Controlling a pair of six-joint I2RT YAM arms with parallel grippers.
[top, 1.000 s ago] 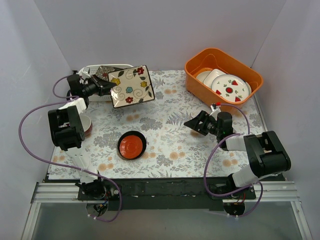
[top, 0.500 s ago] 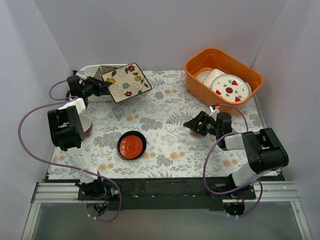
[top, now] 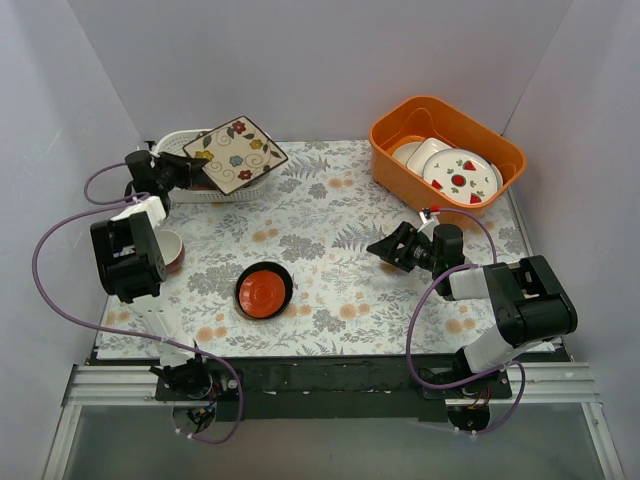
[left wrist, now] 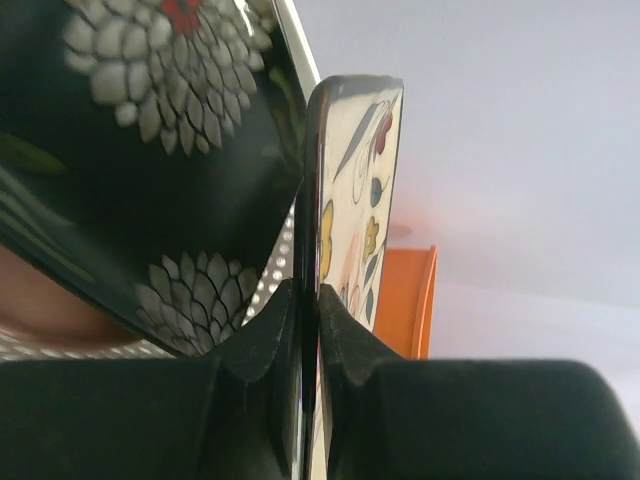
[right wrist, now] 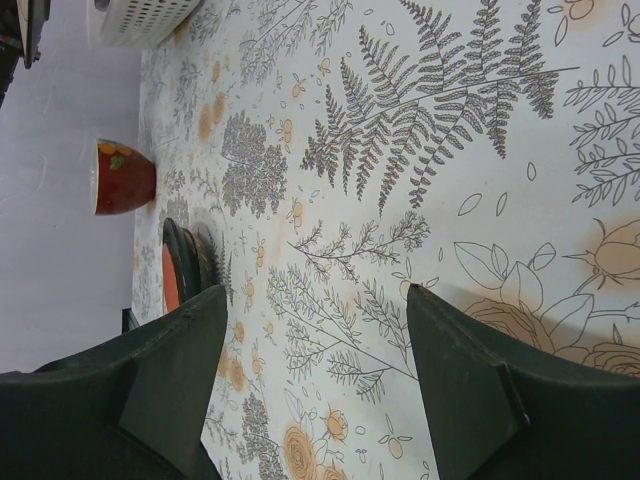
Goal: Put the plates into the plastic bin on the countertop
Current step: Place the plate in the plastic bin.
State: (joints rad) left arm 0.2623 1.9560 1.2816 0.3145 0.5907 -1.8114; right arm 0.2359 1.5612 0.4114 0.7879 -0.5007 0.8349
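Note:
My left gripper [top: 196, 172] is shut on the edge of the cream flowered square plate [top: 235, 154] and holds it tilted over the white perforated bin [top: 176, 143] at the back left. In the left wrist view the plate's rim [left wrist: 355, 180] stands between the fingers, with the dark floral square plate [left wrist: 140, 150] in the bin beside it. A small red dish with a dark rim [top: 264, 290] lies on the fern-printed countertop [top: 330, 250]. A small red bowl [top: 172, 251] sits by the left arm. My right gripper [top: 386, 247] is open and empty, low over the countertop.
An orange tub [top: 446, 150] with white strawberry plates stands at the back right. White walls close in the back and sides. The right wrist view shows the red dish [right wrist: 173, 270] on edge, the red bowl [right wrist: 123, 176] and the bin's corner [right wrist: 140, 20].
My left gripper has carried the cream flowered plate back and left, from beside the bin to over it. The right arm has barely moved.

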